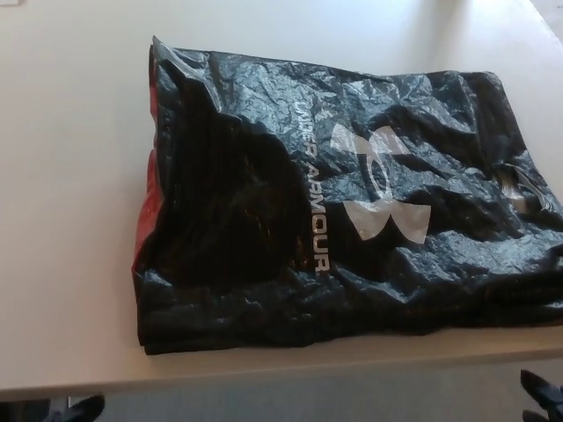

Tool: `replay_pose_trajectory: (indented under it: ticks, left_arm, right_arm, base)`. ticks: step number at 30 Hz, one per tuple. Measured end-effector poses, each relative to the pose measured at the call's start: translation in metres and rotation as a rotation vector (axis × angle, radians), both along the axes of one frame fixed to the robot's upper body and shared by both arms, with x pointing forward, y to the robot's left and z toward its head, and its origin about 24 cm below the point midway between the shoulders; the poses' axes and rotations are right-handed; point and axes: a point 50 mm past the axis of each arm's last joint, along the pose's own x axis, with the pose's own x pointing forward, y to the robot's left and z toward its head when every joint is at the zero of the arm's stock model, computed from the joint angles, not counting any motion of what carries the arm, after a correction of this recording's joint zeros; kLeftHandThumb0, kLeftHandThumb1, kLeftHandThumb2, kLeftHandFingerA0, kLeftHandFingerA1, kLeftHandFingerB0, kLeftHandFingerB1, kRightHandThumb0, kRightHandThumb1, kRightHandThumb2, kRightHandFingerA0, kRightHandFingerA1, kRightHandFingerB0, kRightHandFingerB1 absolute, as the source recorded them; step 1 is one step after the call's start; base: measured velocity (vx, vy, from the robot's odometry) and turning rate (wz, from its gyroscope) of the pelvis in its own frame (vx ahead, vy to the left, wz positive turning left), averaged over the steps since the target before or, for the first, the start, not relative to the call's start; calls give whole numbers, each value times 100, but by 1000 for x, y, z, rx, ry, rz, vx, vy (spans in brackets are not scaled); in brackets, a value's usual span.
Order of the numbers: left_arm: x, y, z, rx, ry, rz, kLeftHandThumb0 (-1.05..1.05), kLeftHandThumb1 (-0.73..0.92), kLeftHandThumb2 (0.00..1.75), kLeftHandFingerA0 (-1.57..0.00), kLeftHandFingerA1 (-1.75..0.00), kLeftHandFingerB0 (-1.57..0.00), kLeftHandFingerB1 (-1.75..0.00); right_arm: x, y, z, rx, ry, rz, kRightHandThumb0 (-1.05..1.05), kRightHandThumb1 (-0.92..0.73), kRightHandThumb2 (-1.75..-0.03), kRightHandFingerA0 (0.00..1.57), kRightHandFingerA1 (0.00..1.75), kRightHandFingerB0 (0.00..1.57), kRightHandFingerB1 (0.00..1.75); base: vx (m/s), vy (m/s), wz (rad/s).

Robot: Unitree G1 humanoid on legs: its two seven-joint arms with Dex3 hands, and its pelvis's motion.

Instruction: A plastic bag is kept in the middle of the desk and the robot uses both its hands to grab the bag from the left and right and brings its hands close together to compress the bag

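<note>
1. On the pale desk (70, 220) lies a black plastic bag (264, 220), flat and crinkled, its right edge cut off by the frame.
2. White lettering and a logo (380, 186) run across it; red shows along its left edge.
3. Dark shapes at both bottom corners are cropped; the right one is my right gripper, its fingers spread open.

The desk (70, 176) has a pale cream top, smooth and plain, and its front edge runs along the bottom of the view. Directly on it lies one plastic bag (264, 220), black and much wrinkled, lying flat and covering most of the middle and right part of the top. The bag shows a white logo and white letters, and a red strip is visible along its left side. Its right end reaches the picture's edge.
</note>
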Motion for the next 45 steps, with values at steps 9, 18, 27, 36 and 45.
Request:
replay_pose_trajectory:
  ticks: [9,18,27,36,45]
  left_arm:
    - [10,4,41,-12,-266,-5,-68,85,66,-44,-38,-32,-31]
    - [-22,1,65,-62,-414,16,-70,68,97,-30,-49,-21,-43]
    - [-54,20,92,1,-526,69,-72,86,67,-35,-36,-26,-29]
    - [-3,56,189,257,-1016,52,-75,92,72,-24,-42,-20,-29]
    - [41,67,245,353,-1187,26,-77,92,71,-24,-49,-20,-31]
  right_arm:
    - [1,5,31,7,-216,23,-64,-83,-65,21,32,16,27]
    - [-27,3,49,9,-328,13,-63,-64,-100,5,46,0,41]
    - [-52,-17,84,-41,-419,-32,-76,-63,-97,3,44,4,39]
    - [-17,-43,162,-175,-751,-72,-93,-67,-104,0,9,0,7]
    - [27,-54,216,-294,-910,-39,-105,-68,-101,0,11,0,1]
  base:
    - [0,0,0]
    - [0,0,0]
    - [0,0,0]
    - [0,0,0]
    - [0,0,0]
